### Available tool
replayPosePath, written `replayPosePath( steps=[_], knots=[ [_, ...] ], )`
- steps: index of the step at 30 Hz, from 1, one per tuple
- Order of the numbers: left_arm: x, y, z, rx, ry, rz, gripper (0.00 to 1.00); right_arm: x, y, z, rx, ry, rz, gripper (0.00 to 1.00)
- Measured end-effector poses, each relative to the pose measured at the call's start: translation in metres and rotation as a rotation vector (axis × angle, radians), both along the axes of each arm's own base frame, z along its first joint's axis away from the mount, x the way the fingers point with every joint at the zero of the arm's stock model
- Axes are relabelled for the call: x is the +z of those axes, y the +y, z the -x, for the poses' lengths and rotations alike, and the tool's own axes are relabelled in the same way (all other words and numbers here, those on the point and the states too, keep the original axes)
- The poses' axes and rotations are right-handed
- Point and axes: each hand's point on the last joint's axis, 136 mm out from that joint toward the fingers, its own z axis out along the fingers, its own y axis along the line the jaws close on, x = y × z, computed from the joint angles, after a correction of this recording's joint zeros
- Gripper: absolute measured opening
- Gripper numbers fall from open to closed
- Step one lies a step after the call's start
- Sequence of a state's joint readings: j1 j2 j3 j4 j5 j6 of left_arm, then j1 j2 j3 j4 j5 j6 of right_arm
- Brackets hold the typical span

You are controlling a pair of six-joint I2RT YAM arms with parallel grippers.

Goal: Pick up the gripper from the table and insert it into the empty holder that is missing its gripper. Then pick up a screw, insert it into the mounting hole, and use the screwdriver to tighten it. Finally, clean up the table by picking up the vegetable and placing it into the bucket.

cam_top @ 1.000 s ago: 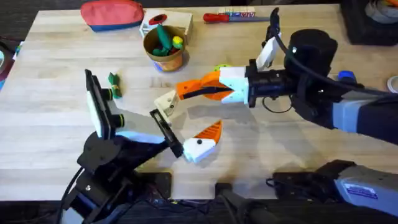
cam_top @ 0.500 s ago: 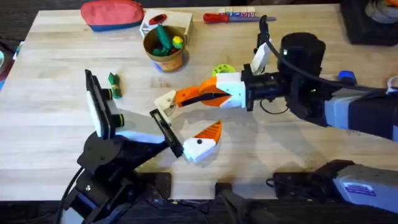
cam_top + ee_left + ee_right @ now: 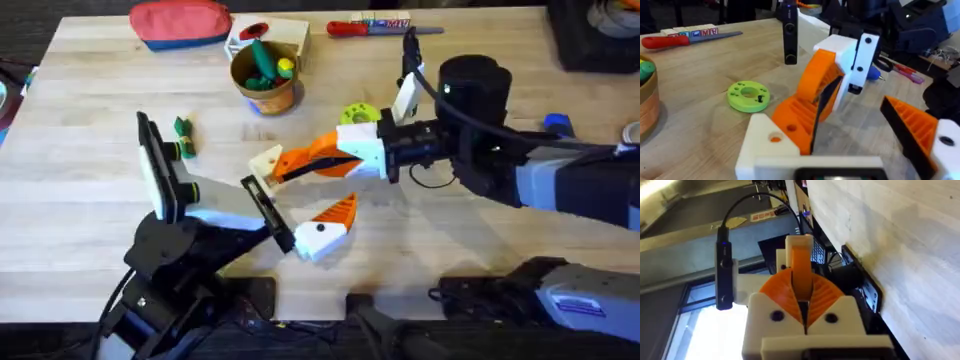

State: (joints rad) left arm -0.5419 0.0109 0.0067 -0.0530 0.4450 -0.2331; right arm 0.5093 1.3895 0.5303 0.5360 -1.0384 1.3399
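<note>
Right gripper [image 3: 285, 165] clamped on gripper [image 3: 292, 160], at holder [image 3: 266, 163]

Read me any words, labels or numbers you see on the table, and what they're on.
No text can be read for certain.
Row of letter blocks beside the red-handled tool: coloured printed blocks, too small to read.
Same row in the left wrist view: blurred.
Label on the arm link: print, too small.

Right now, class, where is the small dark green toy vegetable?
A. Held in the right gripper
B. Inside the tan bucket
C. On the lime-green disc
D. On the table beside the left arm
D: the vegetable lies on the bare table next to the left arm's upright black link, apart from the bucket.
</note>
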Motion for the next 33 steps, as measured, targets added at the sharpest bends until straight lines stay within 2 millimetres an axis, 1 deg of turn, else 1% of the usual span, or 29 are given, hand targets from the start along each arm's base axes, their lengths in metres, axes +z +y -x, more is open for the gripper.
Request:
replayPosePath(
  steps=[4, 8, 12, 16, 21, 33],
  knots=[
    [0.000, 0.000, 0.000, 0.002, 0.001, 0.001, 0.987, 0.000, 0.003, -0.007, -0.029, 0.011, 0.029, 0.003],
    [0.000, 0.002, -0.003, 0.022, 0.001, 0.000, 0.986, 0.005, 0.010, -0.014, -0.046, -0.018, 0.042, 0.003],
    [-0.001, 0.008, -0.010, 0.069, 0.004, -0.001, 0.988, 0.002, 0.020, -0.019, -0.038, -0.017, 0.069, 0.003],
    [-0.001, 0.011, -0.014, 0.102, 0.010, 0.000, 0.987, -0.002, 0.037, -0.019, -0.001, -0.026, 0.087, 0.003],
    [-0.002, 0.015, -0.019, 0.136, 0.018, 0.002, 0.986, -0.008, 0.049, -0.030, 0.011, -0.034, 0.098, 0.003],
    [-0.002, 0.016, -0.019, 0.138, 0.020, 0.004, 0.986, -0.010, 0.052, -0.032, 0.028, -0.069, 0.100, 0.003]
  ],
)
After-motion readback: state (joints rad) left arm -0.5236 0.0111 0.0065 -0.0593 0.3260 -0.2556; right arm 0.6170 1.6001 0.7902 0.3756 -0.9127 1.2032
